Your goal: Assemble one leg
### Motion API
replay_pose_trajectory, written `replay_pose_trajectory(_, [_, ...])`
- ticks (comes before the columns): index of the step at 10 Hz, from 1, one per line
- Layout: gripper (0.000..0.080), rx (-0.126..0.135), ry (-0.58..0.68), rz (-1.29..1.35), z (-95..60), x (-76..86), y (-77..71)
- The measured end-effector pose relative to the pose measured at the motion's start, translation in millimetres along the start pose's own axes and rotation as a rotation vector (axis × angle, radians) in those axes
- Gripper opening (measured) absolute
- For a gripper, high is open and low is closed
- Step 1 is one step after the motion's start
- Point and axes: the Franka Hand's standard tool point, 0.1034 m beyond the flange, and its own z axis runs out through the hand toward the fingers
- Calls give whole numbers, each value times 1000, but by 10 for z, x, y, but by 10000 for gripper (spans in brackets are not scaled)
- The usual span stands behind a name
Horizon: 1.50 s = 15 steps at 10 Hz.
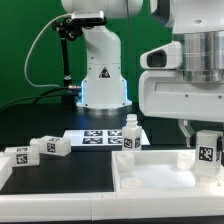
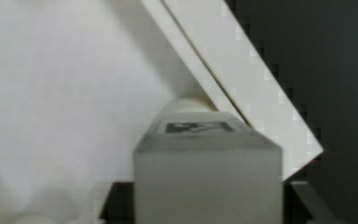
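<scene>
My gripper (image 1: 205,138) is at the exterior view's right, shut on a leg (image 1: 207,152), a short white peg with a black-and-white tag. It holds the leg upright over the right end of the white tray-like square top (image 1: 150,176). In the wrist view the held leg (image 2: 202,165) fills the space between my dark fingers (image 2: 123,203), its tagged end near the top's raised rim (image 2: 229,75). Whether the leg touches the top is hidden. Another leg (image 1: 128,136) stands upright behind the top. Two more legs (image 1: 50,147) (image 1: 20,158) lie at the exterior view's left.
The marker board (image 1: 96,137) lies flat on the black table behind the square top. The arm's white base (image 1: 103,80) stands at the back, with a black cable beside it. A green wall closes the back.
</scene>
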Motion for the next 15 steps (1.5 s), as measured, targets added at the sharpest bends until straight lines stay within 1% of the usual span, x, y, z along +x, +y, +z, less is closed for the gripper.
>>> replay_pose_trajectory(2, [285,22,-12,312,7,3,-20])
replay_pose_trajectory(3, [285,42,-15,481,18,-10,-37])
replay_pose_trajectory(4, [285,46,-17,594,19,-17,-50])
replay_pose_trajectory(5, [285,53,-15,600,18,-13,-45])
replay_pose_trajectory(6, [285,54,-16,588,16,-17,-46])
replay_pose_trajectory(7, [285,51,-12,528,20,-26,-48])
replay_pose_trajectory(8, [441,41,5,366,21,-53,-67])
replay_pose_trajectory(9, [569,42,13,166,4,-36,-78])
replay_pose_trajectory(10, [569,36,20,2,7,-52,-88])
replay_pose_trajectory(11, [635,24,22,-108,13,-119,-120])
replay_pose_trajectory(13, [645,21,25,-252,20,-94,-99])
replay_pose_trajectory(14, [649,13,26,-391,18,-77,-81])
replay_pose_trajectory(15, [649,-1,42,-609,-4,-1,-51])
